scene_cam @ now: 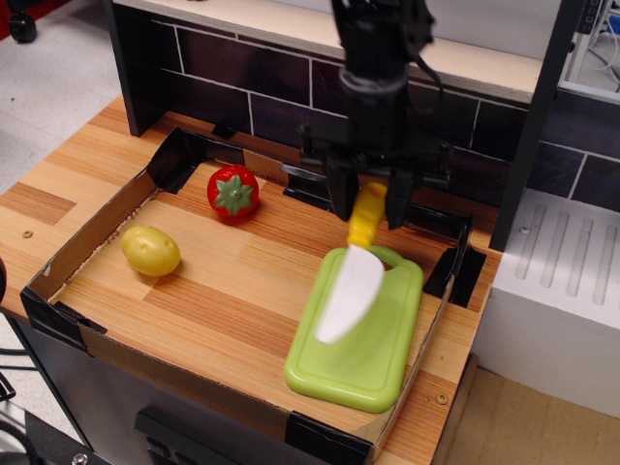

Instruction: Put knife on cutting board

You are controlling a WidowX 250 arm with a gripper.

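Green cutting board (360, 360) nearest, flat in cardboard tray (87, 247). Knife (351, 284) hangs above board, white blade down, blurred. Gripper (369, 205) clamps yellow handle. Toy potato (150, 250), toy tomato (232, 191) left, farther back.

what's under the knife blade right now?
The knife hangs from the tool by its yellow handle, blade down over the green cutting board. The blade covers part of the board's upper left and handle hole. Contact with the board can't be judged.
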